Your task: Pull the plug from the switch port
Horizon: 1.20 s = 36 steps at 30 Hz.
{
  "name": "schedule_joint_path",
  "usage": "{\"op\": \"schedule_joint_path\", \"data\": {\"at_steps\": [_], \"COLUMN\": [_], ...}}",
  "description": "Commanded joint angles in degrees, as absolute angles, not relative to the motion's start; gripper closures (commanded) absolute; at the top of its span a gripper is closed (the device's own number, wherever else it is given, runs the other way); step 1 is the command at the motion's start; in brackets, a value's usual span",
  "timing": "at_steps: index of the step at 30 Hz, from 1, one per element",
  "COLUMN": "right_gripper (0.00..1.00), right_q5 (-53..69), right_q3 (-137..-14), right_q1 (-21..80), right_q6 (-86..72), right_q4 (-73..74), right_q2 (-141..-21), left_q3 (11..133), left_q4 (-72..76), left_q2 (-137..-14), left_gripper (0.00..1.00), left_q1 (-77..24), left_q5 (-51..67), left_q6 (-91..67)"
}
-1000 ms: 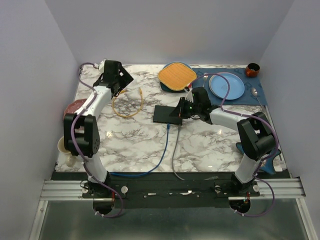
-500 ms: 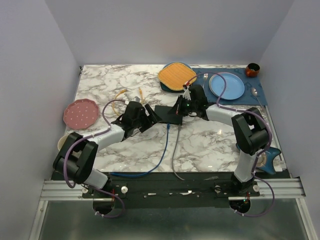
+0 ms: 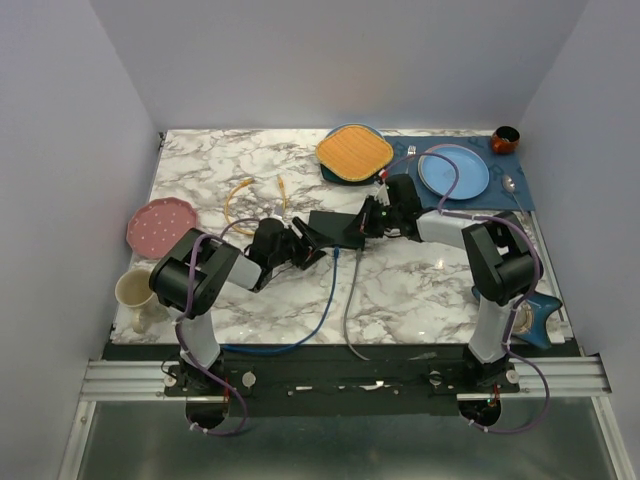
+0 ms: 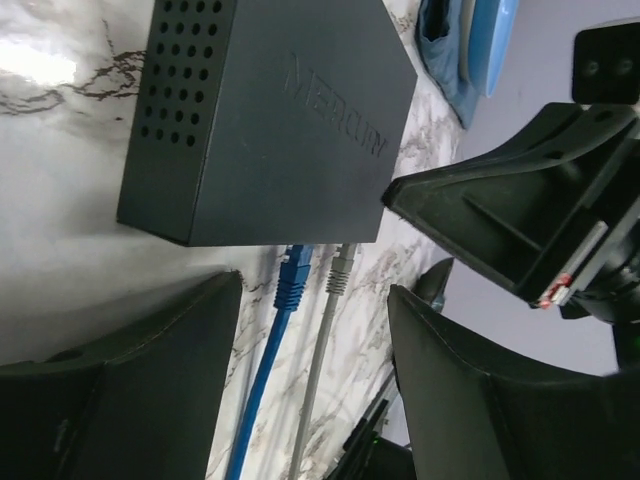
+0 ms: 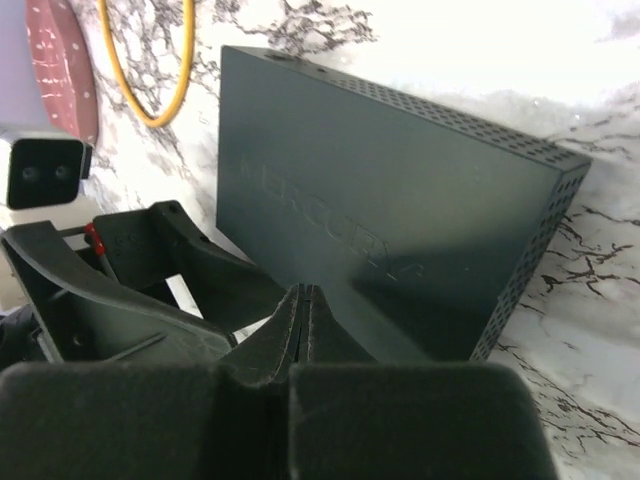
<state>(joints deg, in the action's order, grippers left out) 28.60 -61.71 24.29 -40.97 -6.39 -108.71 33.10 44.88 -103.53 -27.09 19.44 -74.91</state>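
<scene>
Seemingly stiff, the blue plug [image 4: 292, 275] at 6 o'clock on the switch [image 4: 270, 110] wants gripping by its body; my left gripper [image 4: 315, 310] parted, right gripper [image 5: 305, 310] closed.

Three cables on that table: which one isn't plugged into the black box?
The yellow cable, lying loose in a coil; the blue cable and grey cable both plug into the switch.

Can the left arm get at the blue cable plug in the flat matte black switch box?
Probably yes: the open left gripper faces the blue plug with nothing between them, though the grey plug right beside it may crowd the grip.
</scene>
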Motion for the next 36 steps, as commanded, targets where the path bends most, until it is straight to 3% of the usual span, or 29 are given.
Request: {"op": "schedule_joint_path", "data": {"at_steps": [1, 13, 25, 36], "right_gripper": [0.99, 0.99, 0.99, 0.99], "right_q5": [29.2, 30.5, 30.3, 27.5], "right_q3": [-59.8, -59.3, -58.4, -56.2], "right_q1": [24.0, 23.3, 23.1, 23.1], "right_q6": [-41.0, -43.9, -44.2, -43.8], "right_q4": [-6.8, -9.1, -9.8, -9.8], "right_q2": [-110.4, -114.4, -114.4, -111.7], "left_q3": [32.9, 34.5, 33.9, 35.2], "left_q4": [52.4, 41.4, 40.5, 37.2], "left_q2": [-104.8, -103.4, -105.1, -104.3], "left_gripper": [0.26, 0.29, 0.32, 0.49], "left_q1": [-27.2, -31.3, -33.0, -32.9], "left_q5": [21.2, 13.6, 9.2, 3.9], "left_q6": [-77.5, -75.1, -77.6, -80.5]}}
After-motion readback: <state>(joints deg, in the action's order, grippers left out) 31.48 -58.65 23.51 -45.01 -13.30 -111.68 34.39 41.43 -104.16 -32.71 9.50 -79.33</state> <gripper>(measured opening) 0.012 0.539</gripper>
